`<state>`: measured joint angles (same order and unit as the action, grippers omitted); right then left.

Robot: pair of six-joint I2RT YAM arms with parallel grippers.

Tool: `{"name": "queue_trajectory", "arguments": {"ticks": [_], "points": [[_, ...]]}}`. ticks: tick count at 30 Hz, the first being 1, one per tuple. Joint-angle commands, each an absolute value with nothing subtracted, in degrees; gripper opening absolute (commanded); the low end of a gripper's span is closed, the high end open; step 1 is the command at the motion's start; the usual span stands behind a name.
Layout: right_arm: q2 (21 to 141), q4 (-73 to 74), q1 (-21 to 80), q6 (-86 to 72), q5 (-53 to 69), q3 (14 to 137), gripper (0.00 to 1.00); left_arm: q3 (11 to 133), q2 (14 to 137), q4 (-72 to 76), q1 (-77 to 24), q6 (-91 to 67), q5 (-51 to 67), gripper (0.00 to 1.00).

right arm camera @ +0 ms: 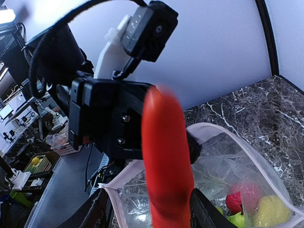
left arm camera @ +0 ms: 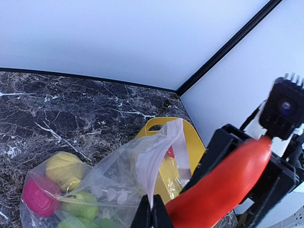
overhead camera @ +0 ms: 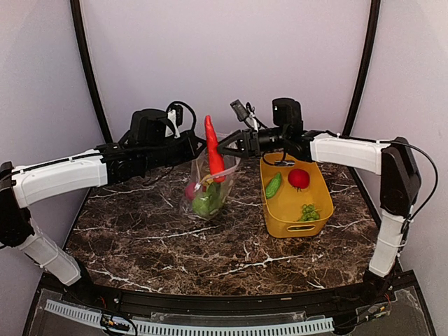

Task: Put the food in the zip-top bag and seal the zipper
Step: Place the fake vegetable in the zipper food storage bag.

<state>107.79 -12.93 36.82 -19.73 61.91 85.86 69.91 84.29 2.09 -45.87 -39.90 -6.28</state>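
My left gripper (left arm camera: pixel 152 216) is clamped on the mouth edge of the zip-top bag (overhead camera: pixel 206 194) and holds it upright, with the zipper (left arm camera: pixel 161 156) at the top. My right gripper (right arm camera: pixel 149 213) brackets the red pepper (overhead camera: pixel 212 145). The pepper's long axis is vertical and its lower end is already inside the bag mouth. The pepper is blurred and a gap shows beside one finger, so I cannot tell whether it is grasped or released. Its lower end is cut off. The cucumber (overhead camera: pixel 273 185) and grapes (overhead camera: pixel 308 210) lie in the yellow basket (overhead camera: pixel 276 227) to the right.

Red pepper (overhead camera: pixel 212 147) upright at bag (overhead camera: pixel 203 199) mouth
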Motion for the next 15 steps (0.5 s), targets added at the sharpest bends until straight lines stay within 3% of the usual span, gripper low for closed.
{"name": "queue_trajectory", "arguments": {"ticks": [1,4,15], "points": [[102.0,-0.9,37.4,-6.4,58.9,88.1,0.6,68.6,82.6,3.2,-45.7,-39.7,-7.3,0.01],[101.1,8.3,37.4,-0.8,54.1,91.9,0.65,67.9,82.7,3.5,-45.6,-39.6,-7.0,0.01],[101.0,27.0,37.5,0.0,35.3,94.3,0.62,67.0,82.5,4.5,-45.4,-38.8,-5.5,0.01]]}}
